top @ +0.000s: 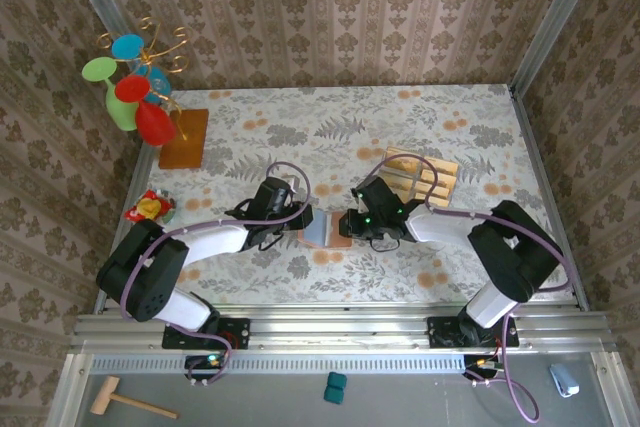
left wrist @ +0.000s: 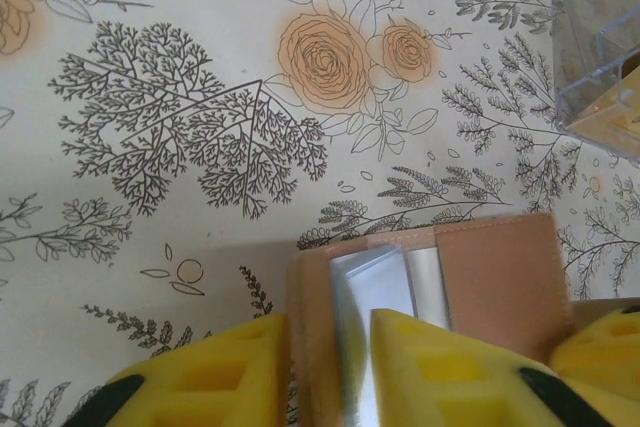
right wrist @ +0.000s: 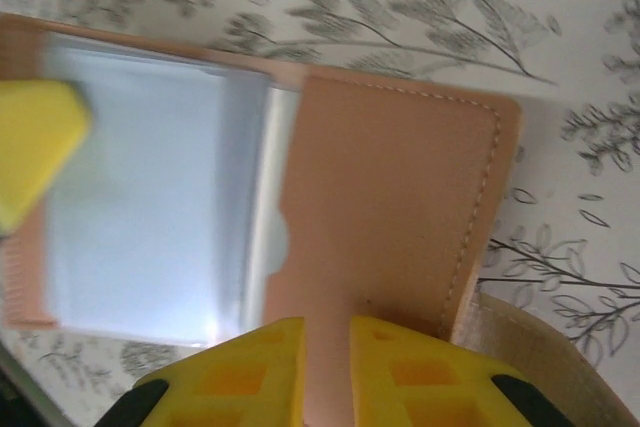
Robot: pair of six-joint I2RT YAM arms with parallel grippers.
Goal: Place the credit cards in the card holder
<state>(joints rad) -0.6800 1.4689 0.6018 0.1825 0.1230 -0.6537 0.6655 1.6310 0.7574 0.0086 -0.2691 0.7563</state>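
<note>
The card holder lies open on the floral desk, between the left fingers and the right fingers. The right fingers are closing on its leather flap. The left fingers straddle its opposite edge, one over the clear sleeve; whether they pinch it I cannot tell. Beyond the right fingers, a clear tray holds tan credit cards in its compartments
</note>
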